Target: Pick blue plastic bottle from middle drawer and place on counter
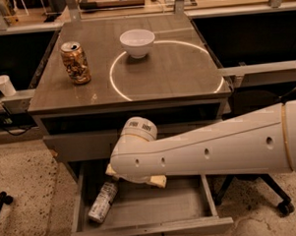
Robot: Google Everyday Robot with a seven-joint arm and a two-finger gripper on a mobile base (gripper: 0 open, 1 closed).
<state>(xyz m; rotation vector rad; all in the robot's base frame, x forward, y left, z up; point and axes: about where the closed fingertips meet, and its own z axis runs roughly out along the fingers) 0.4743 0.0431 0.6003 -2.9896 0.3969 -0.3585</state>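
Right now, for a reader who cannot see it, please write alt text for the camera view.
A white robot arm reaches from the right over the open middle drawer, its gripper open near the blue plastic bottle lying on the drawer floor. A gold-brown can and a white bowl stand on the counter above.

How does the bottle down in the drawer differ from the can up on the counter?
The bottle lies on its side in the open drawer; the can stands upright on the counter. The bottle is pale and whitish; the can is gold-brown. The claw hangs open over the drawer, beside the bottle, far from the can. Both are small drink containers.
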